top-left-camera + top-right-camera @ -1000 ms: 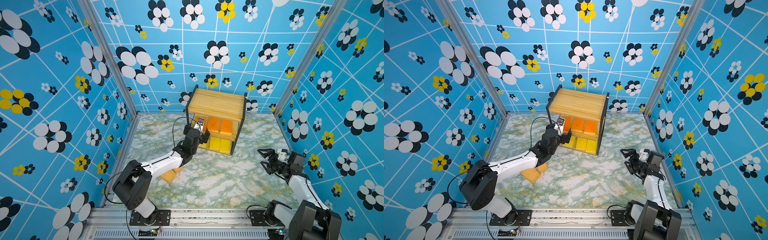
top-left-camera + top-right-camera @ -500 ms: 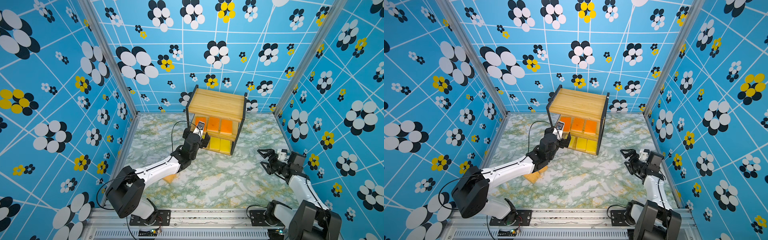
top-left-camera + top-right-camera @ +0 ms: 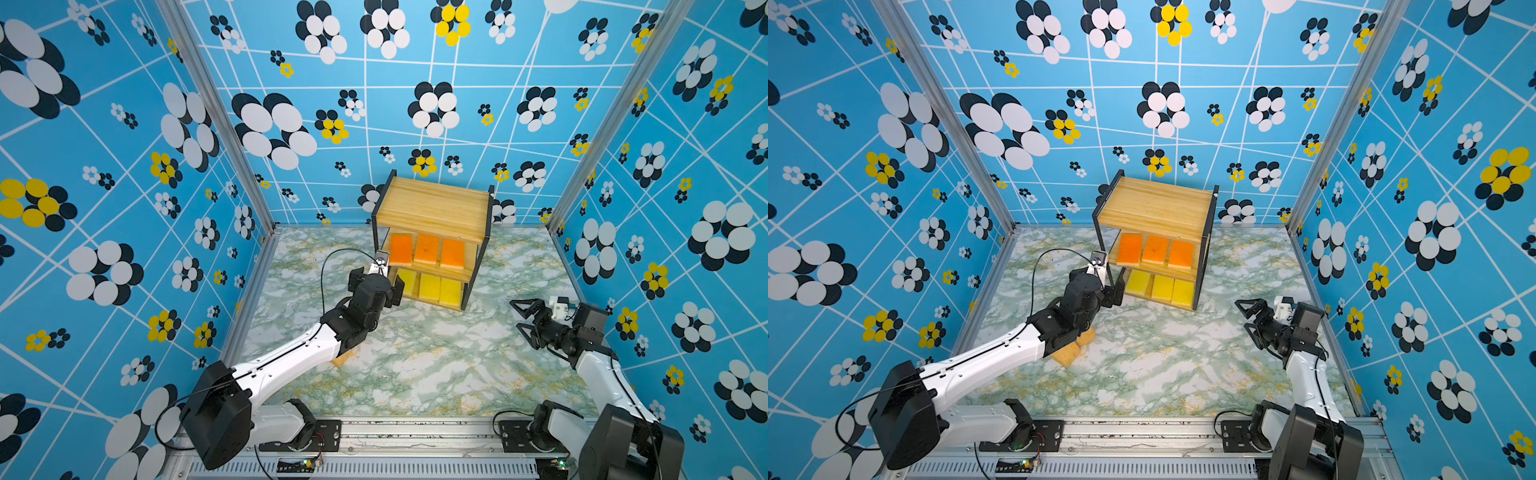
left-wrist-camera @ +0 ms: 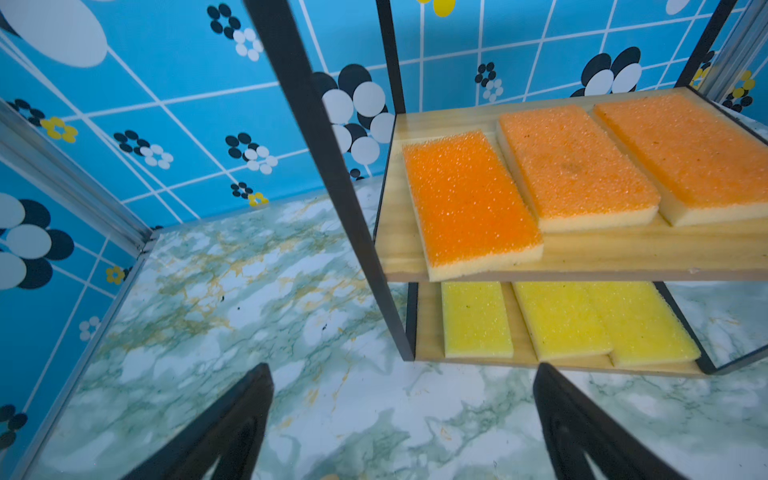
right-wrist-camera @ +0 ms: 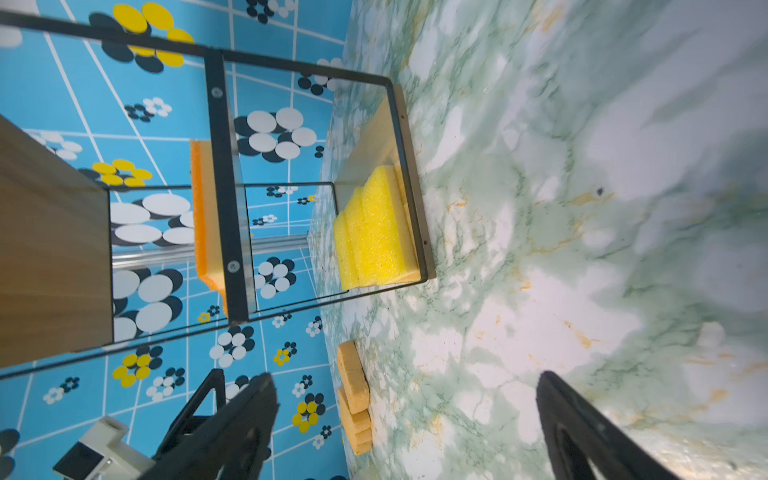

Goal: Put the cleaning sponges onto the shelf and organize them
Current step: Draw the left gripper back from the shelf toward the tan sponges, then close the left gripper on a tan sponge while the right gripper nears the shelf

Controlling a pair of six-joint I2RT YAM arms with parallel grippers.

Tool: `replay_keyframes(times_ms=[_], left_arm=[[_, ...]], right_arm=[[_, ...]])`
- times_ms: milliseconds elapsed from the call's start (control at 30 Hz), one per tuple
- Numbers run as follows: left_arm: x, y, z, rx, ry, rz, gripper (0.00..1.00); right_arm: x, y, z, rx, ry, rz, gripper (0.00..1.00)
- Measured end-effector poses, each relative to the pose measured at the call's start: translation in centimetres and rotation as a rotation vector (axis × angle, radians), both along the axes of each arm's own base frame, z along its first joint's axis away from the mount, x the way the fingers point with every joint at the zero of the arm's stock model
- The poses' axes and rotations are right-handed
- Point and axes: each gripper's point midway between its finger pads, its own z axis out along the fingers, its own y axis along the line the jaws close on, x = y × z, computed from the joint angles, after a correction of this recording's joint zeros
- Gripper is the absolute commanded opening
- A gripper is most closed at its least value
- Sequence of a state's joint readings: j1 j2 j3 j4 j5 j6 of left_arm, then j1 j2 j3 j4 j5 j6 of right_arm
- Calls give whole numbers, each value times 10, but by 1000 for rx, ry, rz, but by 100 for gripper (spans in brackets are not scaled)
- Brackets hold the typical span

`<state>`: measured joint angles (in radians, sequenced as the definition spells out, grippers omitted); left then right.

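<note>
- Left hand (image 3: 377, 279) has pulled back out of the shelf (image 3: 432, 203), level, to its front left corner.
- Left-most orange sponge (image 3: 401, 248) now lies uncovered on the middle board.

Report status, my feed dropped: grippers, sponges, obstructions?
Left gripper open, empty, beside shelf. Right gripper open, empty. Orange sponges and yellow sponges shelved; two tan sponges on table. Left arm overhangs them.
</note>
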<state>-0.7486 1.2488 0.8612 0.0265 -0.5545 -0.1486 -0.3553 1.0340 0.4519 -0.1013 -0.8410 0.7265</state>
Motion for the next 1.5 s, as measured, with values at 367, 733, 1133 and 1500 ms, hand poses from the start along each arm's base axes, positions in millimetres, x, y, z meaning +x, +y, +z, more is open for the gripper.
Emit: replay_keyframes(times_ms=[367, 733, 1133, 1500], left_arm=[[-59, 61, 2, -220, 96, 153, 99], [-93, 87, -69, -346, 301, 348, 99], [-130, 92, -118, -425, 409, 500, 99], [-156, 120, -170, -446, 464, 700, 99]], right_arm=[[-15, 63, 21, -88, -89, 206, 99], [-10, 116, 27, -212, -120, 371, 99], [-23, 184, -5, -367, -142, 540, 99], [-10, 184, -4, -431, -181, 517, 99]])
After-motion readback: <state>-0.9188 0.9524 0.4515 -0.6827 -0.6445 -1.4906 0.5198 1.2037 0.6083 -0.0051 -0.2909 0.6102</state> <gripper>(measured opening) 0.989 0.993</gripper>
